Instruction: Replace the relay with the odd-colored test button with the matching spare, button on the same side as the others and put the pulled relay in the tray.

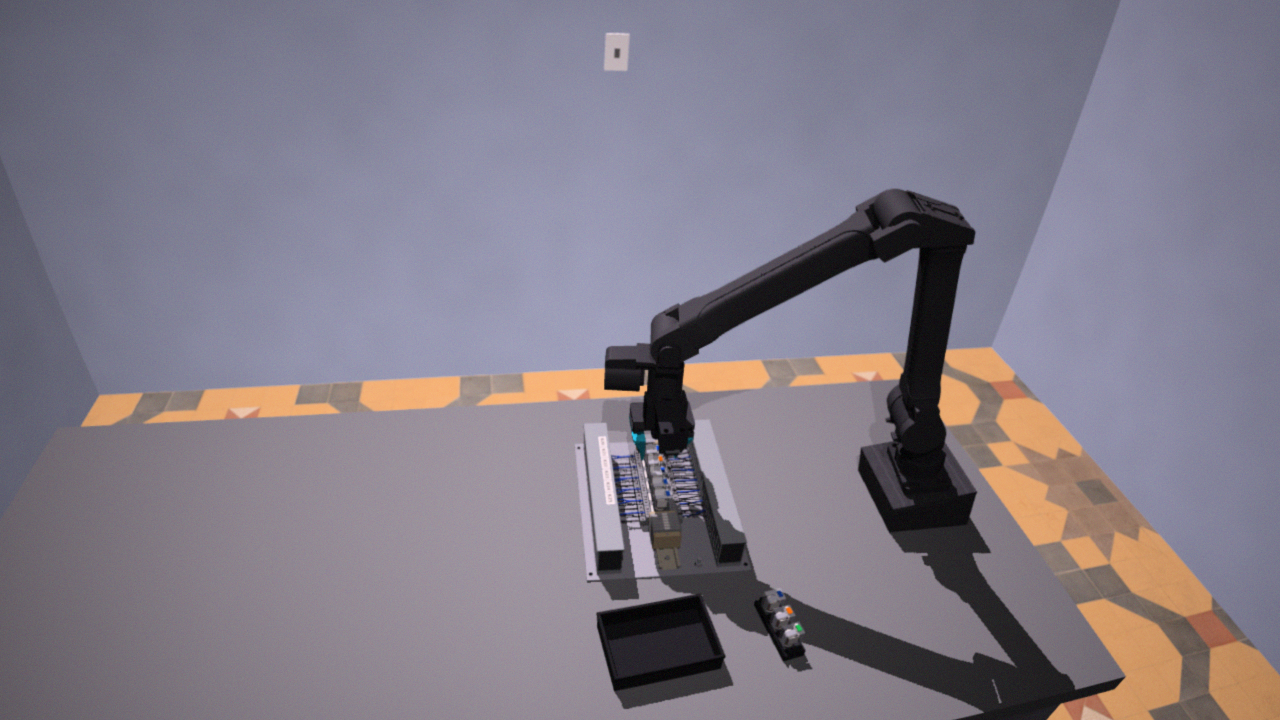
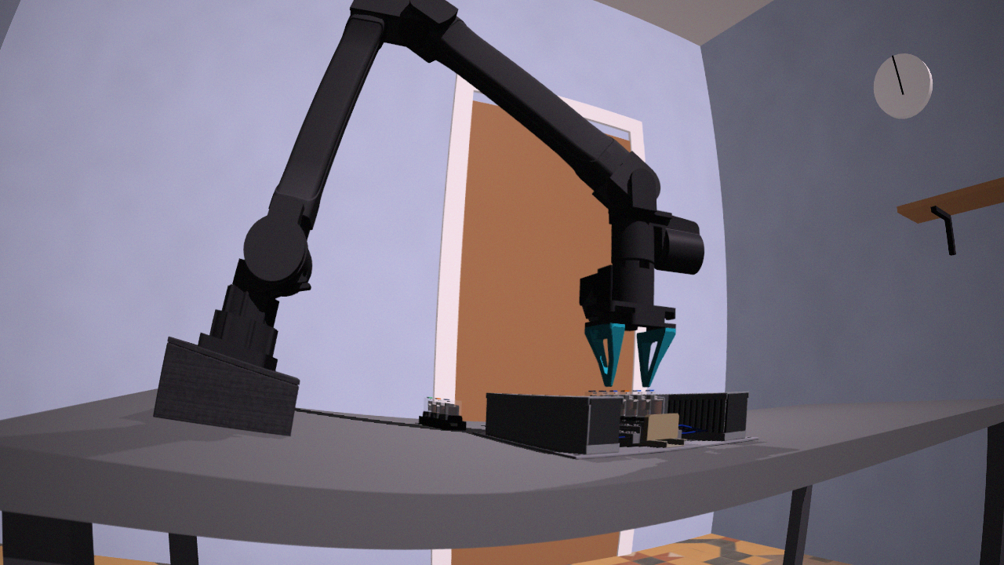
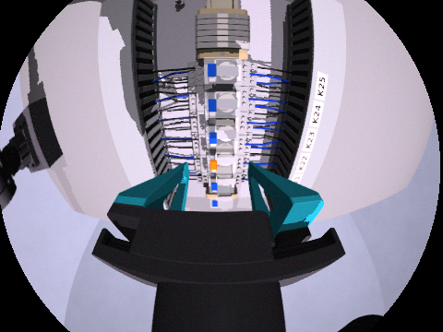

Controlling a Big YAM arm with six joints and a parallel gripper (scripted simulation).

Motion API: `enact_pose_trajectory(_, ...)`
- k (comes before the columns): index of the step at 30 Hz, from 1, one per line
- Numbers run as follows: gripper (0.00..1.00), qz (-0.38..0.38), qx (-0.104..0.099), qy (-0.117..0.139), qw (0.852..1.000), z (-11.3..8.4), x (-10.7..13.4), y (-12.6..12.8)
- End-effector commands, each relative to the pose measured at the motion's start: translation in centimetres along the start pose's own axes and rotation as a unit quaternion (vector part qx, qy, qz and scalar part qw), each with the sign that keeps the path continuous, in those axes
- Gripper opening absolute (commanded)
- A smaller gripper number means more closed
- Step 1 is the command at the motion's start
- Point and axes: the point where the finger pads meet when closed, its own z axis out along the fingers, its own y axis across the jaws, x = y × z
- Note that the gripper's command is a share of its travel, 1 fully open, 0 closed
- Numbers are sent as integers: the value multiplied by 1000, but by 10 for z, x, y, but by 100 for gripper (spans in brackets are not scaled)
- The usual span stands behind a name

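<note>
My gripper [image 2: 627, 384] [image 3: 218, 167] is open and empty. It points straight down, its teal fingertips just above the relay row, one to each side. In the wrist view they appear either side of the relay with the orange button [image 3: 224, 168], which sits in the row. The other relays [image 3: 228, 69] in the row show blue buttons, all on the same side as the orange one. Three spares stand in a black holder [image 2: 443, 423]: one with a blue button [image 1: 775, 600], one orange [image 1: 783, 617], one green [image 1: 793, 636]. The black tray [image 1: 662, 674] is empty.
Tall wiring ducts [image 1: 602, 501] [image 2: 540, 420] flank the relay row on both sides. Thin wires run between ducts and sockets. A grey and beige terminal block [image 1: 665, 537] [image 3: 222, 32] stands at the row's near end. The tray and spare holder lie in front of the panel.
</note>
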Motion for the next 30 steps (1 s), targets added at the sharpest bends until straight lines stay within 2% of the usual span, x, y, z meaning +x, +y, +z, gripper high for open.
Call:
enact_pose_trajectory(1, 59, -2, 46, 4, 999, -28, -2, -29)
enact_pose_trajectory(9, 59, -2, 39, 3, 999, -22, -1, -33)
enact_pose_trajectory(19, 59, -2, 19, 0, 1000, -8, -2, -19)
enact_pose_trajectory(30, 59, -1, 15, -1, 1000, -6, -3, -16)
